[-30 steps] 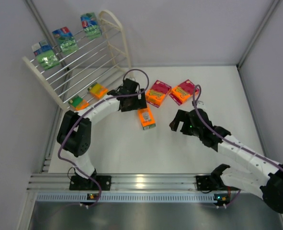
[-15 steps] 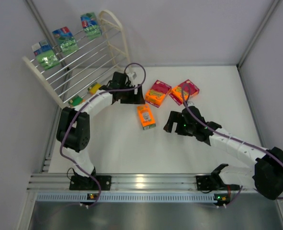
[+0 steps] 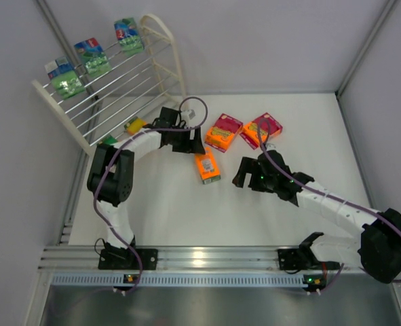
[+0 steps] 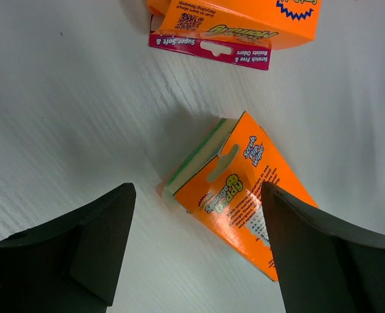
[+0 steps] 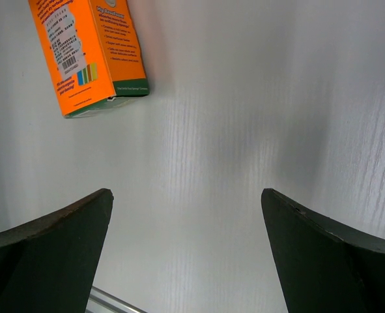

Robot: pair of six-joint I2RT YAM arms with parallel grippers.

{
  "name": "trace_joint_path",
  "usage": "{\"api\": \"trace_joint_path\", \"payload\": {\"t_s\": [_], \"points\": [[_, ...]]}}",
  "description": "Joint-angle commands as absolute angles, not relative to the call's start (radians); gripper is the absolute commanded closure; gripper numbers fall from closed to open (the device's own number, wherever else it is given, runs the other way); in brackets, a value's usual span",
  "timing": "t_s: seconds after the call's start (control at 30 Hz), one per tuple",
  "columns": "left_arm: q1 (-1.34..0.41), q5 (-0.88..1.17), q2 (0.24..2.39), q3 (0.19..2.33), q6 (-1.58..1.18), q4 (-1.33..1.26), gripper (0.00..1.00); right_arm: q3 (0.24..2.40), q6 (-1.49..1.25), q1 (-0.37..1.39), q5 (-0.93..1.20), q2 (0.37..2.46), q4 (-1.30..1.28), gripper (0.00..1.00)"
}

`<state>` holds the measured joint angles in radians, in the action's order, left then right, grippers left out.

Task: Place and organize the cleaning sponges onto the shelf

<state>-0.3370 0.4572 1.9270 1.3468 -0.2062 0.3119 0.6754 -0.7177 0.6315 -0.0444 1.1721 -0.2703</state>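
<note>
While left gripper [image 4: 195,190] gapes wide, empty, orange sponge pack [image 4: 244,212] lies below, btwn its jaws.

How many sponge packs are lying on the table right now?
3: a lone orange pack, and farther back two magenta-labelled packs side by side, one left, one right. Others may be hidden.

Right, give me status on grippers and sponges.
Left gripper open over orange sponge pack. Right gripper open, empty. Three green packs on shelf. Magenta-label packs nearby, not touching.
</note>
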Motion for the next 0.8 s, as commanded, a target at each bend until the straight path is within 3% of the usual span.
{"api": "trace_joint_path", "payload": {"t_s": [0.0, 0.3, 0.47, 0.63, 0.67, 0.77], "points": [[-0.330, 0.547, 1.939, 1.338, -0.179, 0.242, 0.16, 0.716, -0.712, 0.621, -0.067, 1.161, -0.248, 0.01], [-0.330, 0.621, 1.954, 1.330, -0.183, 0.218, 0.35, 0.710, -0.712, 0.620, -0.086, 1.158, -0.258, 0.01], [-0.330, 0.626, 1.973, 1.333, -0.186, 0.218, 0.40, 0.712, -0.712, 0.620, -0.094, 1.158, -0.261, 0.01], [-0.331, 0.632, 1.964, 1.333, -0.183, 0.215, 0.65, 0.709, -0.712, 0.617, -0.103, 1.155, -0.270, 0.01], [-0.330, 0.632, 1.962, 1.333, -0.183, 0.215, 0.75, 0.709, -0.713, 0.615, -0.104, 1.157, -0.270, 0.01], [-0.330, 0.618, 1.942, 1.331, -0.183, 0.215, 0.88, 0.709, -0.715, 0.612, -0.106, 1.157, -0.271, 0.01]]}}
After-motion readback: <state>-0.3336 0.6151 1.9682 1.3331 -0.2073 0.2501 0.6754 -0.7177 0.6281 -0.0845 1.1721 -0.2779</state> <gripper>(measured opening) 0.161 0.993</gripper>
